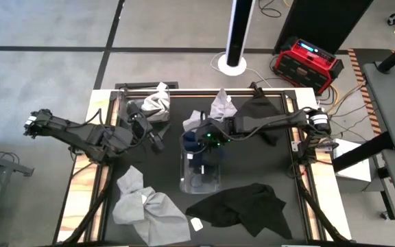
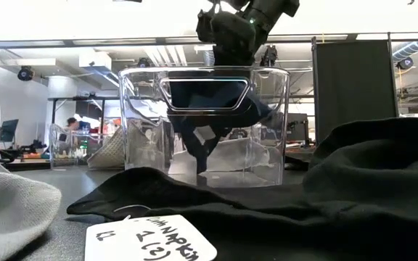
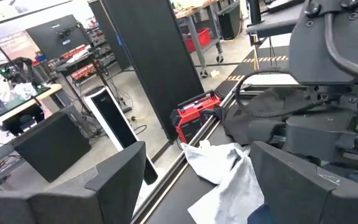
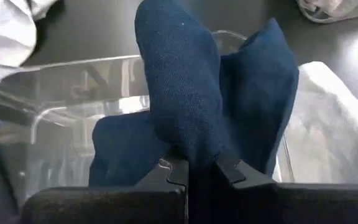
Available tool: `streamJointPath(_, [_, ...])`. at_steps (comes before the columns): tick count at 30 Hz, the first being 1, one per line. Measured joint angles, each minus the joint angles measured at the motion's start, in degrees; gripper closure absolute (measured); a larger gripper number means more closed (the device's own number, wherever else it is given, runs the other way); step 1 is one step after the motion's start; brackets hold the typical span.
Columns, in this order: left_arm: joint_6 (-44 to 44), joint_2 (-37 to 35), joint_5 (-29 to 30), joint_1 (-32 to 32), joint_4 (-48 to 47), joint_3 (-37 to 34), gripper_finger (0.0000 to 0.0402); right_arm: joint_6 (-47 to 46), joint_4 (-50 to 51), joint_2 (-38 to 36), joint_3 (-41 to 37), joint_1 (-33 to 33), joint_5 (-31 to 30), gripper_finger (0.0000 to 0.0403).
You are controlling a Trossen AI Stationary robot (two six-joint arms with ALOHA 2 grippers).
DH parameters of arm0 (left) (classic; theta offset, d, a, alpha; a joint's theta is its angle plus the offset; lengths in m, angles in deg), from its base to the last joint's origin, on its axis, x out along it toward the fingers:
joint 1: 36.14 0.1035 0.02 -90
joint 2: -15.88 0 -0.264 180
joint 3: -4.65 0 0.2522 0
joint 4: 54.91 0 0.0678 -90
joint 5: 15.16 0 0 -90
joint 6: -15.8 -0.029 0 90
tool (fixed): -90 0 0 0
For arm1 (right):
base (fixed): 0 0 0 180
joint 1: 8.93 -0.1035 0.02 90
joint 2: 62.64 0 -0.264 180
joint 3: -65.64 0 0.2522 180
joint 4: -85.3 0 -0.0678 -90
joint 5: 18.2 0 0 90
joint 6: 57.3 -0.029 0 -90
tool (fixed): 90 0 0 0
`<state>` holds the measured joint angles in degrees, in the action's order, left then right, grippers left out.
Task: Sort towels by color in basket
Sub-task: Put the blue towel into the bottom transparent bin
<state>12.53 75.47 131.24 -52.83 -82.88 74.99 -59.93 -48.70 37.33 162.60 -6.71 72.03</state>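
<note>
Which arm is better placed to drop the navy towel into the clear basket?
Right. The right gripper is shut on the navy towel, directly above the clear basket. The left gripper hangs beside it, holding nothing visible.

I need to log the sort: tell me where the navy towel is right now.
The navy towel is pinched in the right gripper, hanging into the far end of the clear basket at the table's centre, in the high view.
</note>
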Motion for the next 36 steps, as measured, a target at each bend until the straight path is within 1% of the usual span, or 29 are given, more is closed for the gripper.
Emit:
streamJointPath(10, [0.22, 1.63, -0.61, 0.00, -0.40, -0.02, 0.0126, 10.07, -4.35, 3.14, 0.00, -0.33, 0.00, 0.0390])
streamJointPath(15, [0.22, 2.27, -1.38, 0.00, -0.47, -0.02, 0.0126, 14.21, -4.02, 4.11, -0.02, -0.46, -0.03, 0.0390])
streamJointPath(26, [0.22, 2.36, -1.97, -0.09, -0.47, -0.04, 0.0126, 13.77, -5.04, 7.69, -0.11, -0.46, -0.20, 0.0390])
streamJointPath(36, [0.85, 2.42, -2.59, -0.15, -0.86, -0.09, 0.0126, 14.06, -6.15, 8.01, -0.13, -0.43, -0.17, 0.0390])
